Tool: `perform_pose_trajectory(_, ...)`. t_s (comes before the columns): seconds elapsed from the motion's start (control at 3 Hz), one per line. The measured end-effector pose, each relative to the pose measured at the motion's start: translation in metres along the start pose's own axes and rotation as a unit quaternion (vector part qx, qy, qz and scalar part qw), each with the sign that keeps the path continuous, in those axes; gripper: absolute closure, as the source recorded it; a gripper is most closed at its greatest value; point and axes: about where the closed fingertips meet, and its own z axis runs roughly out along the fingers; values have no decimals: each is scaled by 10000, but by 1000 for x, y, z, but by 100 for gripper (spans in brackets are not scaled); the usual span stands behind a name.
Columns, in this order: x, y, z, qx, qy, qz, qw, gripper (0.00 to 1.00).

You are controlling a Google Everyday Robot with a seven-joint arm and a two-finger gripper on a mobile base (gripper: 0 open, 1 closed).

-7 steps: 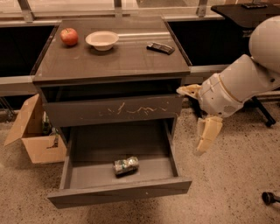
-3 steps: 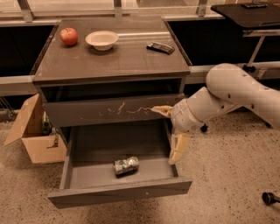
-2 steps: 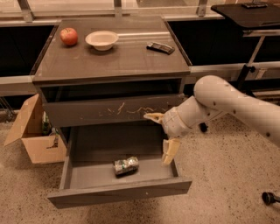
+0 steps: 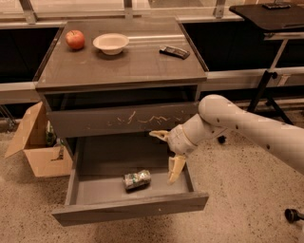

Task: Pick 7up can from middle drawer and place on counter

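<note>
The 7up can (image 4: 137, 180), dented and silvery with a green and white label, lies on its side on the floor of the open middle drawer (image 4: 128, 209). My gripper (image 4: 167, 153) is open and empty. It hangs over the right part of the drawer, just right of the can and a little above it, with one pale finger (image 4: 176, 169) pointing down and the other up-left. The counter (image 4: 123, 64) is the grey-brown top of the cabinet.
On the counter stand a red apple (image 4: 74, 39), a white bowl (image 4: 110, 43) and a small dark device (image 4: 174, 51). The drawer front above has pale scratches (image 4: 137, 119). An open cardboard box (image 4: 35, 142) sits left of the cabinet. A black table (image 4: 270, 14) stands at right.
My arm has swung left and down from beside the cabinet, bringing the gripper in over the right part of the open drawer, closer to the can. The can has not moved.
</note>
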Motion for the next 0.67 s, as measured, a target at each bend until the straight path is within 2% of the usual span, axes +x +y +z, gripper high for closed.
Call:
perform_pose_trajectory(0.33,20,-18,48,-247,33,-73,9997,0)
perform_pose_trajectory(0.67,33,-29,78,-387,86,-55,9992,0)
